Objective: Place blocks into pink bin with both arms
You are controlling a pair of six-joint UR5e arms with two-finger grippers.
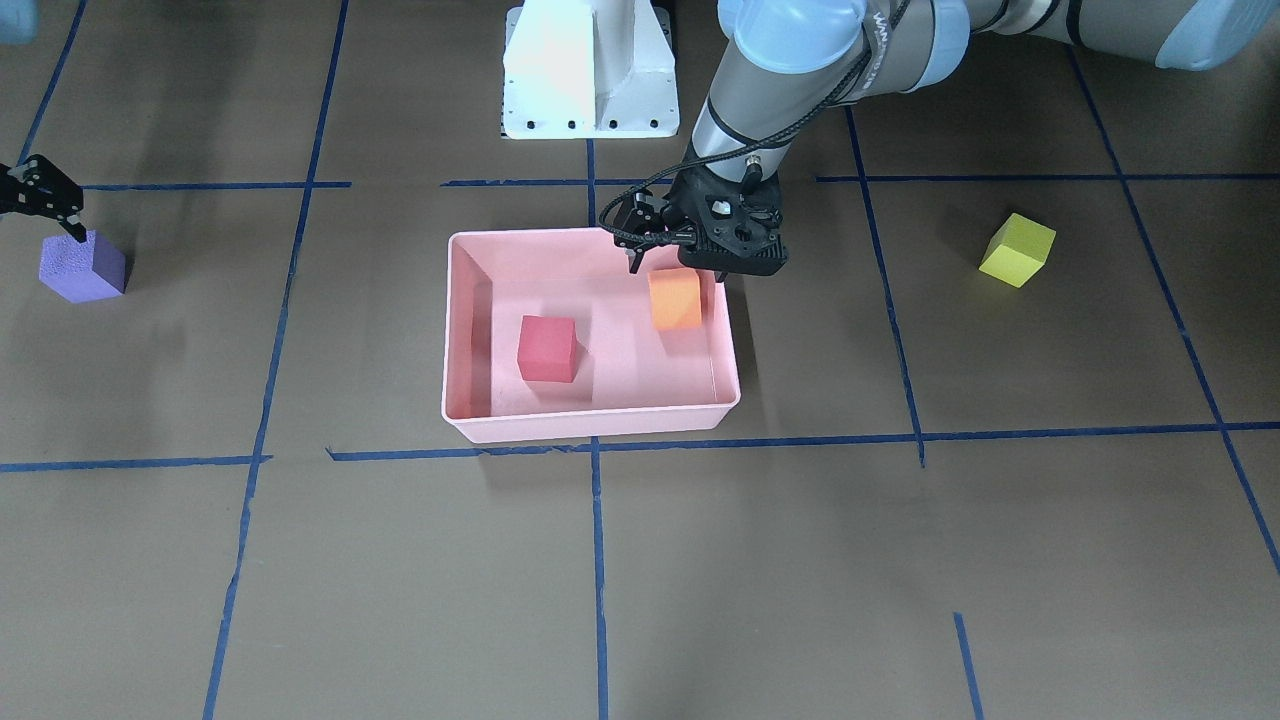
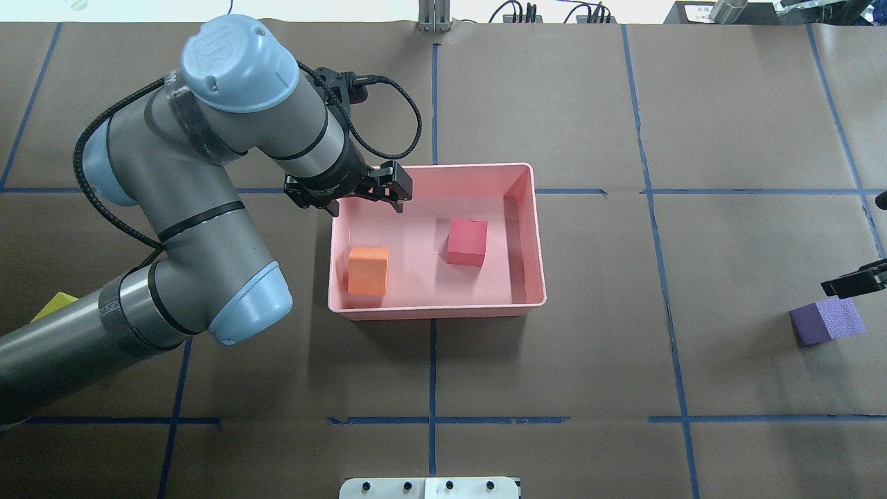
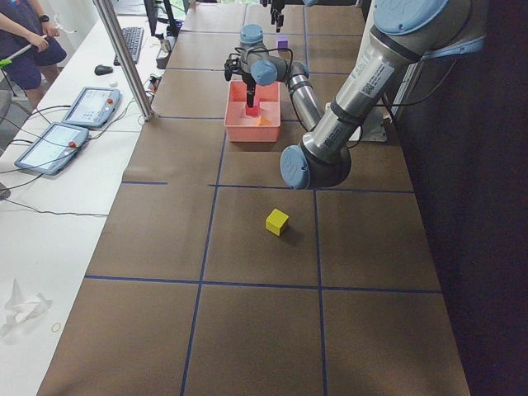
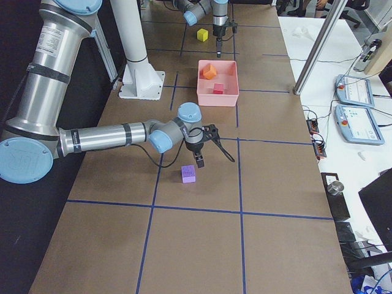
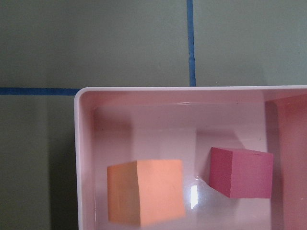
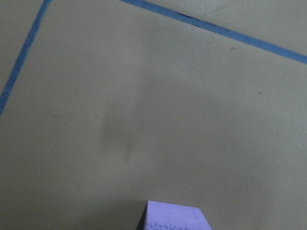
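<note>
Left gripper [image 1: 676, 265]: jaws apart and empty, hovering over the upper-right corner of the pink bin [image 1: 590, 428], off to one side of the orange block [image 1: 675, 298].
Right gripper [image 4: 213, 160]: spread and empty, just beside the purple block [image 1: 82, 268] at far left of the front view, not yet around it.
Inside the bin: red block [image 1: 547, 348] on the floor, orange block still dropping in.
Outside the bin: purple block, plus yellow-green block [image 1: 1017, 250] at right of the front view, both well apart from the bin.
Risk, purple: probably a shove instead of a grasp, given fingers off to one side. Light foam, likely to slide or tip.
Risk, bin: possible snag of a fingertip or cable on the thin rim during lift-out, dragging the light tray off its spot.
Risk, yellow-green: mostly hidden under the left forearm in the overhead view, so open to a knock from a sweeping elbow.
Risk, crowding: chance of a later drop landing on a block already inside and bouncing over the shallow wall.
Surface: table [image 1: 900, 580] under brown paper, gridded with blue tape [image 1: 598, 560], white pedestal [image 1: 590, 70] at top centre.
Room: side bench with two tablets [image 3: 87, 107], a keyboard and a metal post. Person [image 3: 21, 33] at upper left of the left-side view.
</note>
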